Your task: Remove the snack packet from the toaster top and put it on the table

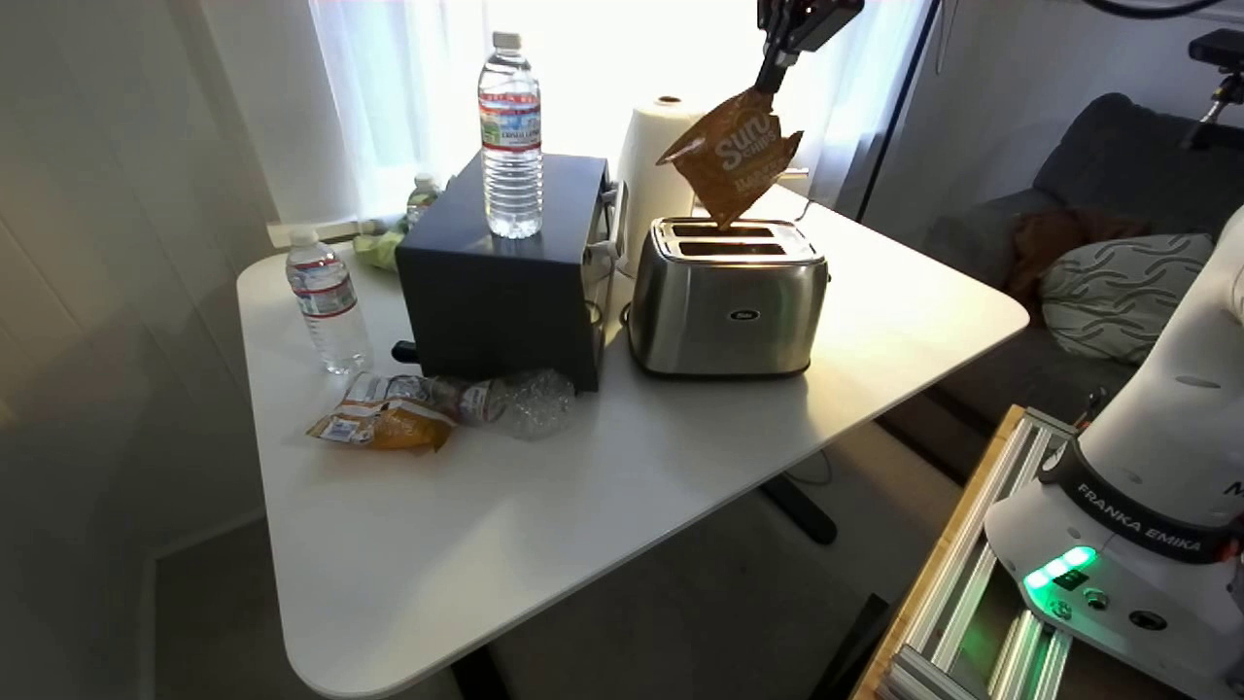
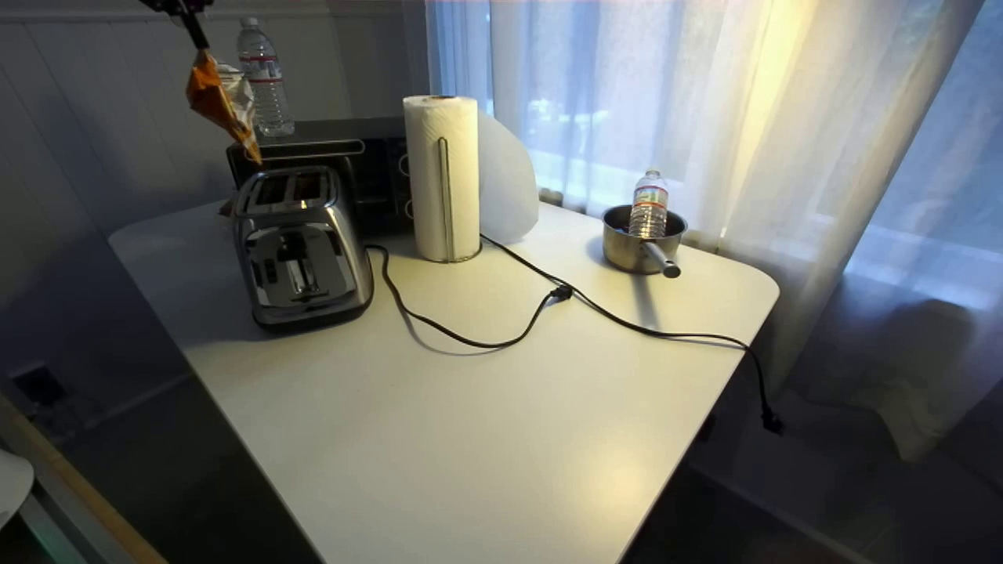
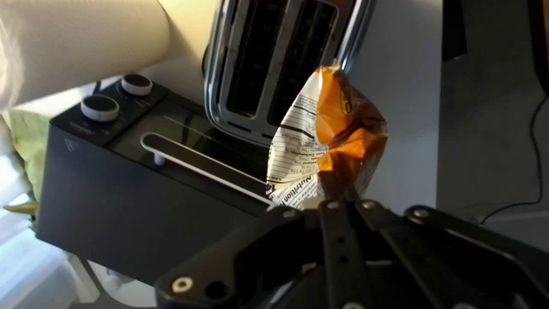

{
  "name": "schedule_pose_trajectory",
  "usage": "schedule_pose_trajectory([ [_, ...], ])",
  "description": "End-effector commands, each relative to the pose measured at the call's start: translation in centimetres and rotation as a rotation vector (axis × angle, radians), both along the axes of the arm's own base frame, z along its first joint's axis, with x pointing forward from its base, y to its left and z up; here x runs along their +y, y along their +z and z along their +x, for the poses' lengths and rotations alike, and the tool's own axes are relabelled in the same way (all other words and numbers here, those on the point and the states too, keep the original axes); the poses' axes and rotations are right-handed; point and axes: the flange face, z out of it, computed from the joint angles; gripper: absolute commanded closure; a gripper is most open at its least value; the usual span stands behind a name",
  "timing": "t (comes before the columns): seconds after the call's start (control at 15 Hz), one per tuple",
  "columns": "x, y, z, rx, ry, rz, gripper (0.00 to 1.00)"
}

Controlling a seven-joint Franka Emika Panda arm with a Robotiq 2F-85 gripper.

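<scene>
Nearest the lens in the wrist view spreads the black gripper (image 3: 339,185), its fingers drawn together on one end of the snack packet (image 3: 330,133). That packet points up the view, its long axis running from the pinch to a tip over the edge of the toaster (image 3: 279,60), white panel left, orange foil right. Close beside the toaster sits a black oven (image 3: 128,201); a paper towel roll (image 3: 90,47) takes the upper left.

In an exterior view, the robot's white base (image 1: 1118,544) looms at right, apart from the white table (image 1: 632,467). The packet hangs above the toaster's slots, lettering toward the camera, slanting down to a low corner; whether that corner touches the toaster is hard to tell. One water bottle (image 1: 512,156) stands on the oven, a second bottle (image 1: 328,301) on the table. Another orange bag (image 1: 389,423) and crumpled clear plastic (image 1: 537,403) lie along the oven's near side.

In an exterior view, the table comes closest. Two black cords (image 2: 563,292) trail across it, one hanging over the edge near a saucepan (image 2: 623,252) holding a small bottle (image 2: 649,204). The packet shows nearly edge-on, slanting down to the right.
</scene>
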Motion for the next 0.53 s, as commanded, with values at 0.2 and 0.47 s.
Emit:
schedule_pose_trajectory([
  [0.2, 9.7, 0.0, -4.3, 0.035, 0.210, 0.059, 1.00],
  [0.47, 14.7, -1.6, -3.8, 0.052, 0.253, 0.119, 1.00],
])
